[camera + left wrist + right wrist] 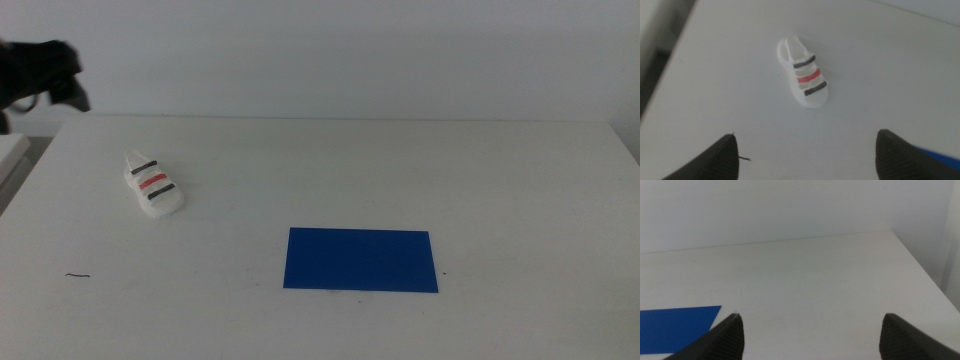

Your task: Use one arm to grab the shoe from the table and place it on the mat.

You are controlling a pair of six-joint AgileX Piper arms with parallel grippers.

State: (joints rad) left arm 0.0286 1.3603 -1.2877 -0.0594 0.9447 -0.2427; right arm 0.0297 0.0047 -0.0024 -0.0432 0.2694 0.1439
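Observation:
The small white shoe (153, 184) with two black straps and one red strap lies on the left part of the white table (480, 170). The dark blue mat (361, 260) lies flat near the table's front middle, well right of the shoe. The left arm (40, 72) shows at the far left edge, above and behind the shoe. In the left wrist view the shoe (803, 79) lies ahead of my left gripper (805, 155), whose jaws stand wide open and empty. My right gripper (810, 337) is open and empty; a corner of the mat (675, 322) shows beside it.
A small dark thread (78, 276) lies on the table near the front left. The table's left edge (25, 165) runs close to the shoe. A plain pale wall stands behind the table.

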